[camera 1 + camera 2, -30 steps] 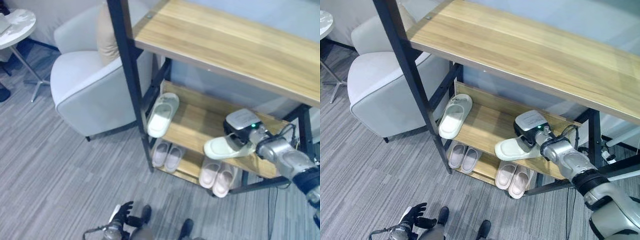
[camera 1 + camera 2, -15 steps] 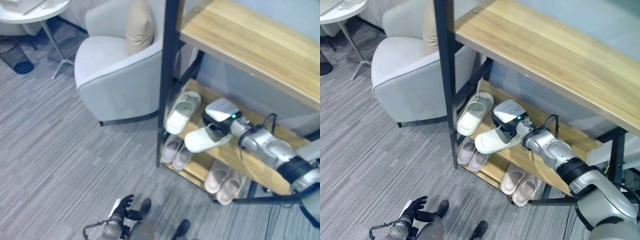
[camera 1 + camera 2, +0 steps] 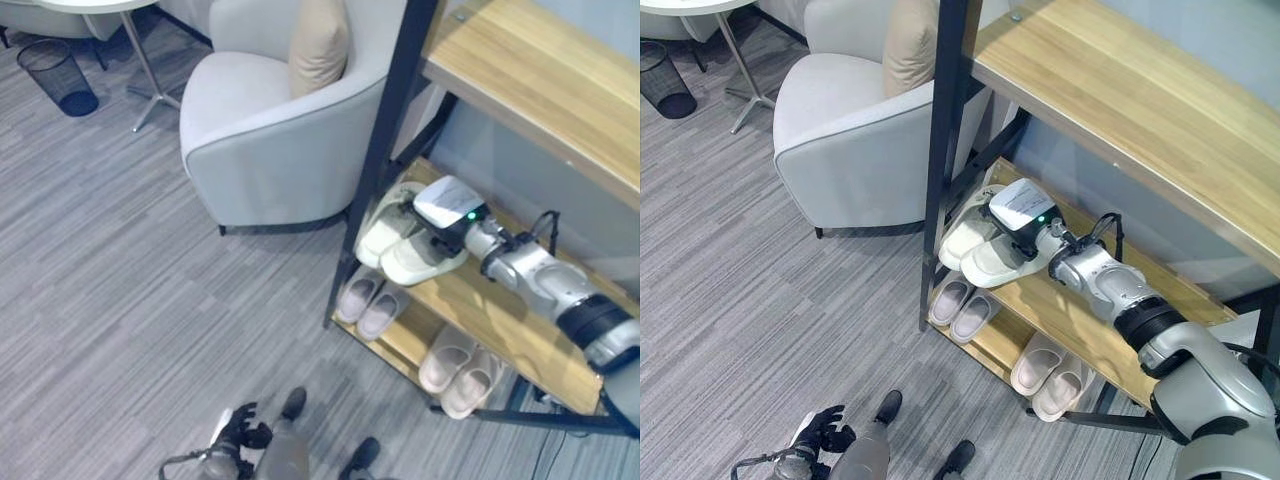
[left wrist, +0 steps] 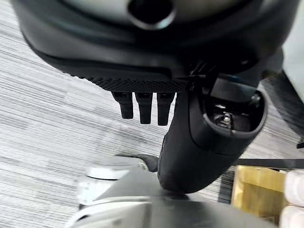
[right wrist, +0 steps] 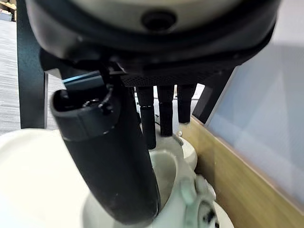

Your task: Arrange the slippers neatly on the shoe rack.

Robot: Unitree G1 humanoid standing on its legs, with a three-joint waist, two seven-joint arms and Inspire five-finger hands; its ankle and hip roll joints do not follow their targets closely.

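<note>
Right hand (image 3: 1025, 235) reaching into the middle shelf of the shoe rack (image 3: 1110, 150), thumb and fingers opening to release a pale green slipper (image 3: 992, 262): in the right wrist view, thumb (image 5: 111, 161) pressed down along the footbed and fingers (image 5: 164, 116) tucked into the strap opening. This slipper lying on the wooden shelf board at its left end, just beside and touching a second pale green slipper (image 3: 383, 228) close to the black upright post (image 3: 385, 140). On the bottom shelf, two pairs of pinkish slippers: one pair (image 3: 366, 302) near the post, the other pair (image 3: 458, 366) further along to the right. Left hand (image 3: 240, 432) low by the grey carpet (image 3: 130, 290), fingers (image 4: 144, 105) hanging loosely bent with nothing in them. Beside the rack, a light grey armchair (image 3: 270, 140) with a beige cushion (image 3: 318, 45); further off, a round table (image 3: 700, 20) and a black wire bin (image 3: 60, 78).
</note>
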